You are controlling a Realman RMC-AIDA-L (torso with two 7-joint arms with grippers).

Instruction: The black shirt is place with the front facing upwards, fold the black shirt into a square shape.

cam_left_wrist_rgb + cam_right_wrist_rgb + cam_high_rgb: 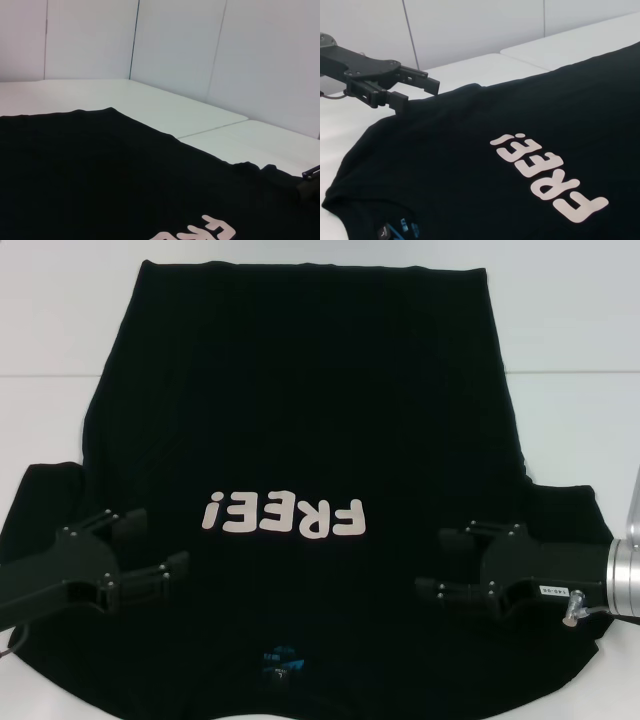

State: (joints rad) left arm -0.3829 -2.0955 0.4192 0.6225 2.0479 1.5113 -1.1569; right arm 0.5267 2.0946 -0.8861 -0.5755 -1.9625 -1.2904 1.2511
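Observation:
The black shirt (300, 400) lies spread flat on the white table, front up, with its collar toward me. Its pale "FREE!" letters (285, 517) read upside down, and a small blue neck label (280, 680) shows at the near edge. My left gripper (150, 550) stands open over the shirt's left shoulder area, nothing between its fingers. My right gripper (450, 560) stands open over the right shoulder area, also holding nothing. The right wrist view shows the shirt (470, 150), the letters (550, 170) and the left gripper (420, 92) open above the fabric. The left wrist view shows the shirt (100, 175).
The white table (570, 330) extends beyond the shirt on the far left, far right and behind the hem. A seam line runs across it (580, 372). White wall panels (175, 40) stand behind the table.

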